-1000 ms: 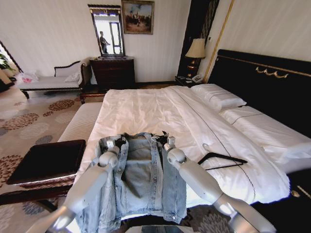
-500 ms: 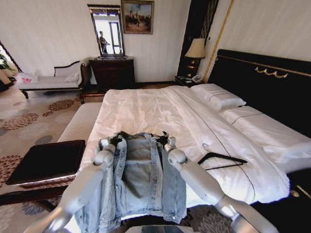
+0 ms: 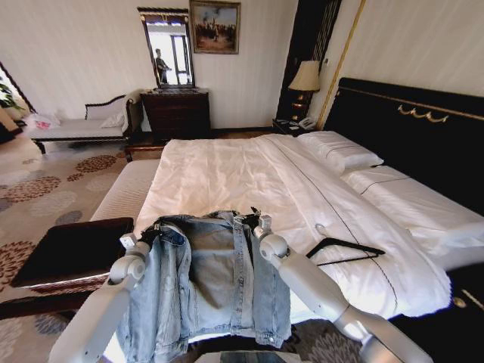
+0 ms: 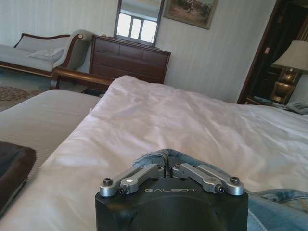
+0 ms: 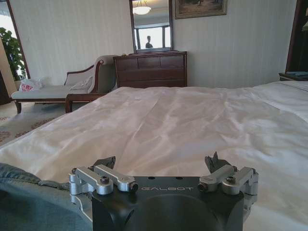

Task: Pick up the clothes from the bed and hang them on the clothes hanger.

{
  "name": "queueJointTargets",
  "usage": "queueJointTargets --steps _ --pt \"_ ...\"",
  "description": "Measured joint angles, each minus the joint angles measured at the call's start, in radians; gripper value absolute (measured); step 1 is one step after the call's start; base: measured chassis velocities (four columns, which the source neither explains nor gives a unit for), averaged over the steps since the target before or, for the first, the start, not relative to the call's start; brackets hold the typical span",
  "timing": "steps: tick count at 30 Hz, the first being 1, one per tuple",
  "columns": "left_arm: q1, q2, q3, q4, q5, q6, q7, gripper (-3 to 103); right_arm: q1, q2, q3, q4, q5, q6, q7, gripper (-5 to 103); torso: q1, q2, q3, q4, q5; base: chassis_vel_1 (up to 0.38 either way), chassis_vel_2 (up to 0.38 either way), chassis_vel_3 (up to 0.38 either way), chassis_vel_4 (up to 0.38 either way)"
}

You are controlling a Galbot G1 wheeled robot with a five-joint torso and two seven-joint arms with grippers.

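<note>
**Jacket held up at the near side of the bed by the left gripper**

Jacket (image 3: pixel 204 283) of light blue denim hangs over the near edge of the bed (image 3: pixel 227 170), in front of the robot. Its collar and shoulders are raised and its body and sleeves fall down toward the floor, with the front open and the grey-blue inside showing.

The left gripper (image 3: pixel 147 236) is at the jacket's left shoulder, out toward the dark bench (image 3: pixel 72 249). In the left wrist view its 2 fingers (image 4: pixel 139 174) are pressed together, and a fold of denim (image 4: pixel 161 155) sticks up between them, so it grips the jacket.

The right gripper (image 3: pixel 255 219) is at the jacket's right shoulder, close to the collar. In the right wrist view its fingers (image 5: pixel 103 179) stand wide apart and the white sheet is seen between them; the denim (image 5: pixel 29 199) lies at one side, next to 1 finger. I cannot tell from the head view if this gripper touches the cloth.

The hanger (image 3: pixel 344 249), thin and black, lies flat on the white sheet to the right of the right arm, apart from the jacket. 2 white pillows (image 3: pixel 340 151) lie against the black headboard (image 3: pixel 412 128) on the right side.
</note>
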Motion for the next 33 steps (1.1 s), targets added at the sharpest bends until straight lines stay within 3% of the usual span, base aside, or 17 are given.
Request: queueJointTargets --steps 18,20,22,23,27,30,32,33 --pt "0.011 0.001 0.016 0.117 0.082 -0.028 0.049 2 -0.007 -0.034 -0.003 0.029 0.033 -0.006 0.006 100 0.000 0.000 0.000 0.0003 0.0001 0.000 0.000 0.000 0.000" --pt "0.022 -0.001 0.007 0.107 0.092 -0.029 0.042 11 -0.010 -0.042 -0.003 0.033 0.032 -0.004 0.003 100 0.000 0.000 0.000 0.0003 0.0001 0.000 0.000 0.000 0.000" --pt "0.026 -0.001 0.003 0.102 0.096 -0.029 0.040 11 -0.010 -0.044 -0.003 0.034 0.031 -0.003 0.002 100 0.000 0.000 0.000 0.0002 0.0001 0.000 0.000 0.000 0.000" --pt "0.046 -0.001 -0.013 0.081 0.111 -0.035 0.039 23 -0.011 -0.051 -0.003 0.034 0.031 -0.001 0.000 100 0.000 0.000 0.000 0.0002 0.0002 0.000 0.000 0.000 0.000" --pt "0.088 -0.004 -0.043 0.040 0.136 -0.049 0.042 33 -0.011 -0.057 -0.003 0.033 0.031 0.002 -0.003 100 0.000 0.000 0.000 0.0005 0.0002 0.000 0.000 0.000 0.000" --pt "0.131 -0.008 -0.077 -0.018 0.136 -0.050 0.041 49 -0.017 -0.065 -0.003 0.041 0.032 0.004 -0.006 100 0.000 0.000 0.000 0.0004 0.0002 0.000 0.000 0.000 0.000" --pt "0.143 -0.008 -0.087 -0.035 0.135 -0.048 0.040 49 -0.020 -0.067 -0.003 0.044 0.033 0.007 -0.008 100 0.000 0.000 0.000 0.0003 0.0002 0.000 0.000 0.000 0.000" --pt "0.157 -0.008 -0.099 -0.050 0.134 -0.046 0.038 55 -0.024 -0.069 -0.003 0.049 0.033 0.010 -0.010 100 0.000 0.000 0.000 0.0001 0.0002 0.000 0.000 0.000 0.000"
